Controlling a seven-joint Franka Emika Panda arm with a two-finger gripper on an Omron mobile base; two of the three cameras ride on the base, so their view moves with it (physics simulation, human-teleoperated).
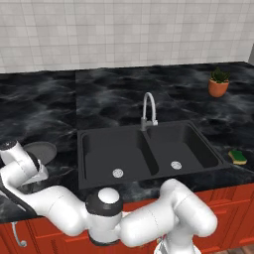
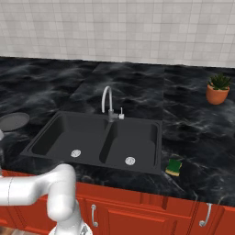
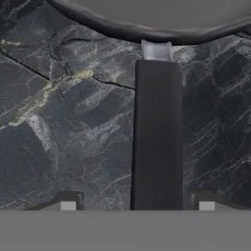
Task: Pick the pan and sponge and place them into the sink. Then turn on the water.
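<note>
The black marble counter (image 1: 44, 106) spreads out on all sides of the gripper, and the sink (image 1: 149, 149) is sunk into it well off to the gripper's right, its two basins dry and each showing a round silver drain. The arm (image 1: 74, 213) reaches low and far to the left of the sink, bending over the counter's front edge. The pan (image 1: 42, 151) lies flat on the counter just ahead of the gripper, left of the sink and apart from it; in the right base view the pan (image 2: 13, 121) shows as a dark disc at the left edge. In the hand view its rim (image 3: 147, 34) curves across the top and its long black handle (image 3: 157, 132) runs straight down toward the gripper (image 3: 137, 206), passing between the two finger tips (image 3: 67, 205). The tips stand wide apart, one on each side of the handle, with clear counter between each tip and the handle, so nothing is held. The silver faucet (image 1: 149, 111) arches over the divider at the back of the sink, far right of the gripper. A potted plant (image 1: 218, 83) sits further right and back. The sponge (image 1: 238, 157) lies on the counter just beyond the sink's right edge, on the far side of the sink from the gripper.
</note>
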